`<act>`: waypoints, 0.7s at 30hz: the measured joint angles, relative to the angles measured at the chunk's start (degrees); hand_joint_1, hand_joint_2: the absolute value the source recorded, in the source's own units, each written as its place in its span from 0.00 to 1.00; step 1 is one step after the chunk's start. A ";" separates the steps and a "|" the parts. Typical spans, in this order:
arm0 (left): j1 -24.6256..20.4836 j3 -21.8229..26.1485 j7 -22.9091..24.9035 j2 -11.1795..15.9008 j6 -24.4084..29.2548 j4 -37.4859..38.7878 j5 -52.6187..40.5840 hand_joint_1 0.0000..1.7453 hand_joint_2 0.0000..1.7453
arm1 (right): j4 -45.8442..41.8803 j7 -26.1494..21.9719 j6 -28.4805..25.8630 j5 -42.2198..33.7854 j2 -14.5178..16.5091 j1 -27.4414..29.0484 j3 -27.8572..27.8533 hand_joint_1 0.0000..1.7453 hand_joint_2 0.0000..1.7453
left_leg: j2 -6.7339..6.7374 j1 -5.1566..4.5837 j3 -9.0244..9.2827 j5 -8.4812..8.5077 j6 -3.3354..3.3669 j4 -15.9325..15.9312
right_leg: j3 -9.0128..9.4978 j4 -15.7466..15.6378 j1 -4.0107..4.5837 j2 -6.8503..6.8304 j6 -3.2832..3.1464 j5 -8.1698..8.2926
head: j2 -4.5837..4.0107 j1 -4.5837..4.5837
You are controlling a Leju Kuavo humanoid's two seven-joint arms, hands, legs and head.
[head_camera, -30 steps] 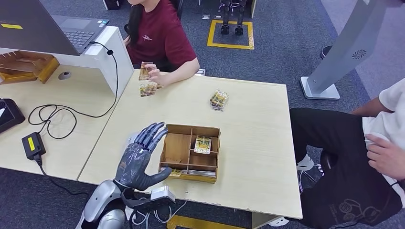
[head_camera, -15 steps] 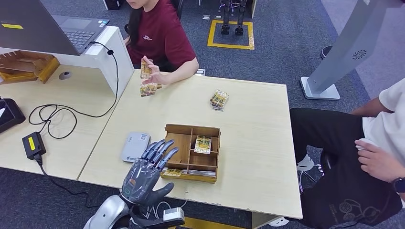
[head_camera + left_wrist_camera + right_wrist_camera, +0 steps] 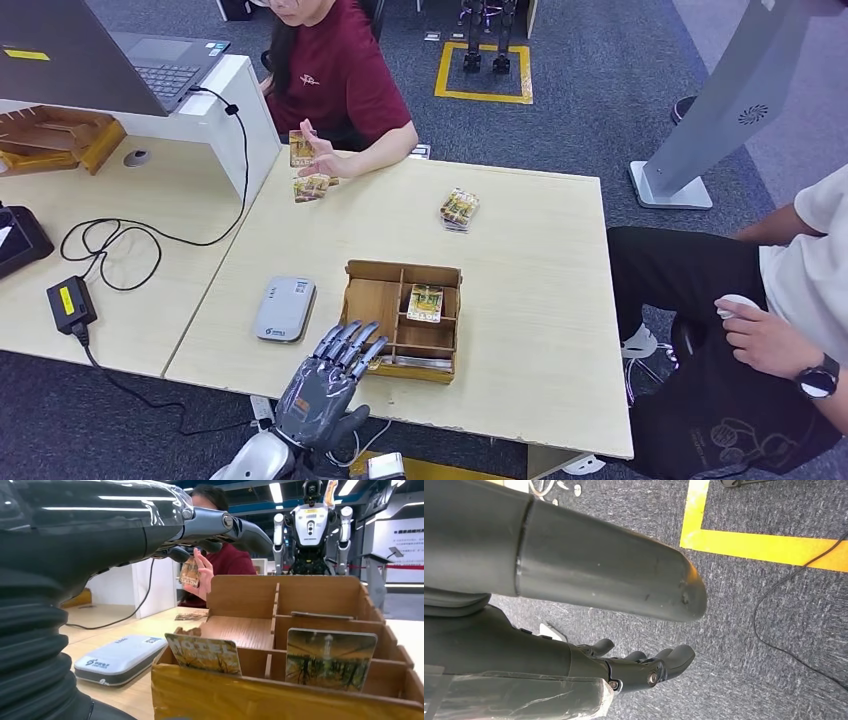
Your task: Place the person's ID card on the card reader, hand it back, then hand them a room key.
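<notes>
Left hand (image 3: 322,392): at the near edge of the bench (image 3: 530,300), just in front of the wooden box (image 3: 400,320); fingers (image 3: 348,345) spread wide and straight, holding nothing; their tips reach over the box's near left corner
Right hand (image 3: 644,667): hanging low over grey carpet beside a yellow floor line (image 3: 769,547); fingers loosely curved and apart, nothing in them
Card reader (image 3: 285,308): small pale grey unit lying flat on the bench, just left of the wooden box, apart from the left hand
ID card (image 3: 298,148): held upright in the hand of the person in the dark red shirt (image 3: 335,85), seated at the far side of the bench
Room keys: one card (image 3: 425,302) standing in a middle compartment of the box; another (image 3: 204,653), printed HOTEL, leaning in the near front slot
Other cards: one (image 3: 311,187) lying on the bench below the person's hand; a small stack (image 3: 459,209) further right near the far edge
Second person (image 3: 790,300): seated to the right of the bench, hand on lap
</notes>
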 joint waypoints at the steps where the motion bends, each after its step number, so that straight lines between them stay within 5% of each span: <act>1: -0.14 -0.02 0.45 -0.23 0.29 0.55 -0.67 0.00 1.00 | 0.00 -0.03 0.00 0.02 0.00 0.00 0.00 0.00 0.00 | 0.00 0.00 0.00 0.00 0.00 0.00 | 0.00 0.00 0.00 0.00 0.00 0.00 | 0.00 0.00; 21: -1.32 2.32 0.69 -5.62 -0.36 2.88 -1.57 0.00 1.00 | 0.00 0.38 0.00 0.69 0.07 -0.02 0.00 0.00 0.00 | 0.00 0.00 0.00 0.00 0.00 0.00 | 0.01 0.00 0.00 0.00 0.00 0.00 | 0.00 0.00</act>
